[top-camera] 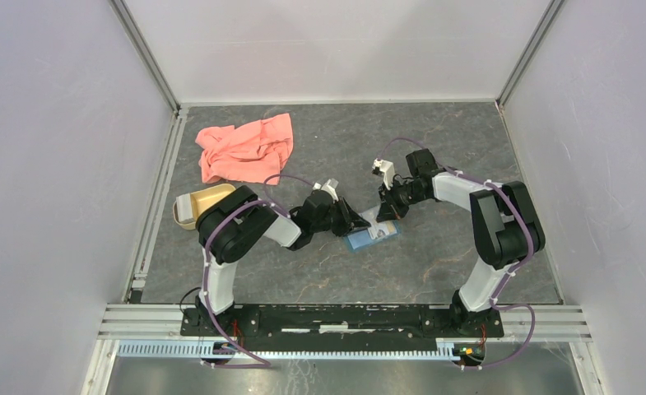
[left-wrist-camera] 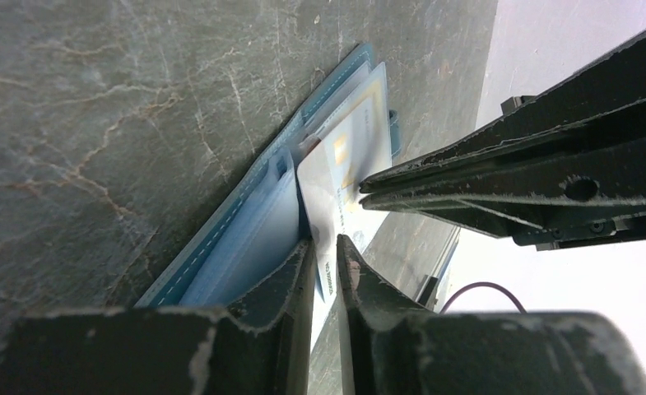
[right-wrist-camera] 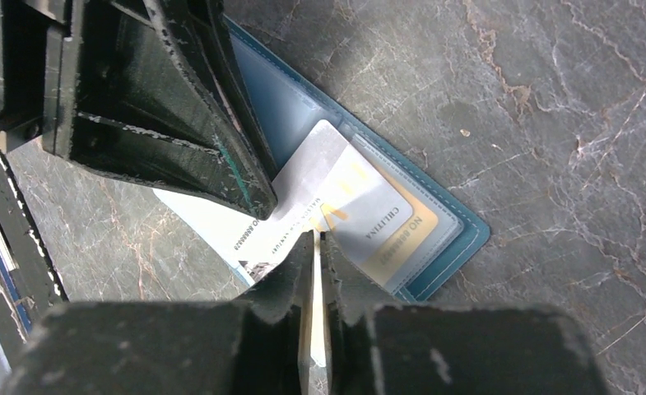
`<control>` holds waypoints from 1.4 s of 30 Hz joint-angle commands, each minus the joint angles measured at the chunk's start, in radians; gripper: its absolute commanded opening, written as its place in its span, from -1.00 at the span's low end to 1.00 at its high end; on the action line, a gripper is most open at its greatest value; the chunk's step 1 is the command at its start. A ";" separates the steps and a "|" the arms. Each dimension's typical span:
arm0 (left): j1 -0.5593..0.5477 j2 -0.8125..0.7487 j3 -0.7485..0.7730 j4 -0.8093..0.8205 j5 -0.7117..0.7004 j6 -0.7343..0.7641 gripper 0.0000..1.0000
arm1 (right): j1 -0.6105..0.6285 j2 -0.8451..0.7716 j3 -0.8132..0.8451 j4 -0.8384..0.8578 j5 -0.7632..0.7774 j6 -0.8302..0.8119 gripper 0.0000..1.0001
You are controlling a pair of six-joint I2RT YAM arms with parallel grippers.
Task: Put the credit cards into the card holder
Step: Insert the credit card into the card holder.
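The small flat teal-blue card holder [right-wrist-camera: 468,235] lies open on the grey marbled bench [top-camera: 434,276], between the two arms and near the middle of the bench. A pale plastic credit card [right-wrist-camera: 303,185] lies slanted across its light blue inside, with one end over a pocket and the other jutting past the holder's edge above the bench. The left hand [left-wrist-camera: 325,243] is clenched on one edge of this pale card, its fingers nearly together with the card's thin rim showing in the slit. The right hand [right-wrist-camera: 317,237] rests its closed fingers on the flat face of the same card, its tip just beside the left hand's. A gold-yellow credit card [right-wrist-camera: 422,236] already sits under the clear pocket at the holder's far corner. A crumpled salmon-pink cloth [top-camera: 245,149] and a tan oval dish [top-camera: 197,205] lie well apart, to the left.
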 commanded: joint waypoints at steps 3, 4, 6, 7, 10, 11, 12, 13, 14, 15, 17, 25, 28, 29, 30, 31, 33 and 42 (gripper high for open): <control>-0.004 0.015 0.036 -0.056 -0.026 0.065 -0.57 | -0.006 -0.075 0.011 -0.007 -0.034 -0.073 -0.66; -0.004 0.015 0.036 -0.057 -0.026 0.066 -0.58 | -0.012 -0.087 0.010 -0.012 -0.043 -0.082 -0.64; -0.004 0.015 0.039 -0.060 -0.027 0.067 -0.59 | -0.022 -0.112 0.012 -0.023 -0.045 -0.107 -0.63; -0.004 0.015 0.041 -0.063 -0.027 0.067 -0.60 | -0.027 -0.125 0.012 -0.025 -0.032 -0.116 -0.63; -0.004 0.016 0.047 -0.071 -0.027 0.072 -0.62 | -0.033 -0.155 0.014 -0.030 0.070 -0.138 -0.69; -0.004 0.016 0.049 -0.072 -0.026 0.072 -0.63 | -0.034 -0.163 0.013 -0.026 0.117 -0.139 -0.73; -0.004 0.016 0.051 -0.075 -0.025 0.074 -0.64 | -0.035 -0.161 0.016 -0.034 0.172 -0.148 -0.77; -0.004 0.016 0.053 -0.079 -0.026 0.076 -0.66 | -0.035 -0.152 0.029 -0.053 0.218 -0.160 -0.81; -0.004 0.016 0.056 -0.083 -0.024 0.078 -0.67 | -0.034 -0.140 0.041 -0.074 0.248 -0.169 -0.84; -0.004 0.016 0.059 -0.088 -0.024 0.080 -0.69 | -0.033 -0.130 0.051 -0.087 0.269 -0.177 -0.86; -0.005 0.017 0.066 -0.095 -0.021 0.085 -0.72 | -0.024 -0.120 0.055 -0.104 0.300 -0.186 -0.88; -0.004 0.039 0.100 -0.119 -0.014 0.090 -0.76 | 0.027 -0.039 0.092 -0.179 0.347 -0.217 -0.93; -0.004 0.053 0.111 -0.123 -0.013 0.087 -0.77 | 0.038 -0.010 0.100 -0.200 0.314 -0.220 -0.94; -0.005 0.058 0.116 -0.121 -0.014 0.082 -0.77 | 0.040 -0.004 0.102 -0.204 0.299 -0.221 -0.95; -0.007 0.064 0.120 -0.118 -0.013 0.079 -0.78 | 0.044 0.001 0.105 -0.210 0.285 -0.222 -0.95; -0.008 0.070 0.126 -0.116 -0.014 0.074 -0.78 | 0.046 0.006 0.106 -0.214 0.268 -0.222 -0.95; -0.014 0.082 0.141 -0.112 -0.010 0.068 -0.78 | 0.054 0.011 0.109 -0.218 0.250 -0.220 -0.96; -0.027 0.088 0.148 -0.059 0.000 0.032 -0.68 | 0.055 0.008 0.111 -0.216 0.228 -0.218 -0.94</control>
